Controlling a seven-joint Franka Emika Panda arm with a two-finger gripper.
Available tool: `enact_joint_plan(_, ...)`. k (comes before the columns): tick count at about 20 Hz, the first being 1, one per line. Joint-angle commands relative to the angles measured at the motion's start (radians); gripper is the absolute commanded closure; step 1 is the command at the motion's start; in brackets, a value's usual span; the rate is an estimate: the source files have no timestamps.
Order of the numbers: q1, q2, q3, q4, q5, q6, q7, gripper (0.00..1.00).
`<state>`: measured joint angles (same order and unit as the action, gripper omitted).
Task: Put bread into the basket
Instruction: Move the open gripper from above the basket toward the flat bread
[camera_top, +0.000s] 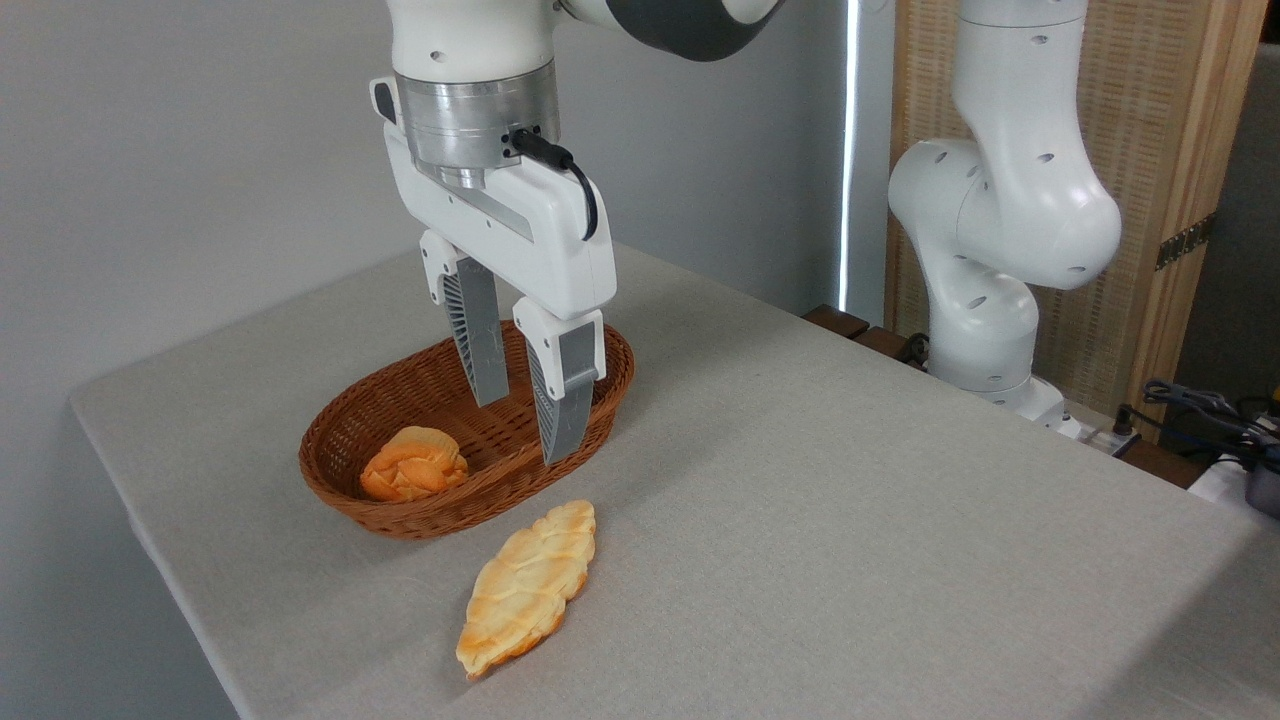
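The bread, a long leaf-shaped pastry with a pale top and toasted edges, lies flat on the table just in front of the basket. That oval reddish-brown wicker basket sits left of centre and holds a small orange bun at its near end. My gripper hangs open high over the bread, fingers pointing down with nothing between them. Its fingertips are above the bread and slightly behind it, not touching it.
The grey cloth-covered table stretches right and forward of the bread. Its left edge runs close to the basket. The arm's white base stands at the back right, with cables beside it.
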<state>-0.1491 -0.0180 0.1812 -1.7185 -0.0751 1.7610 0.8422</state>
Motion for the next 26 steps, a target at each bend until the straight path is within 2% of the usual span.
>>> enact_joint_plan(1,-0.007,-0.002,0.033,0.007,-0.014,-0.004,-0.002,0.00)
enact_joint_plan(18,-0.009,0.004,0.030,-0.004,-0.023,0.011,-0.011,0.00)
enact_joint_plan(23,-0.012,0.030,0.029,-0.058,-0.025,0.067,-0.173,0.00)
enact_joint_plan(26,-0.015,0.062,0.023,-0.105,-0.041,0.182,-0.277,0.00)
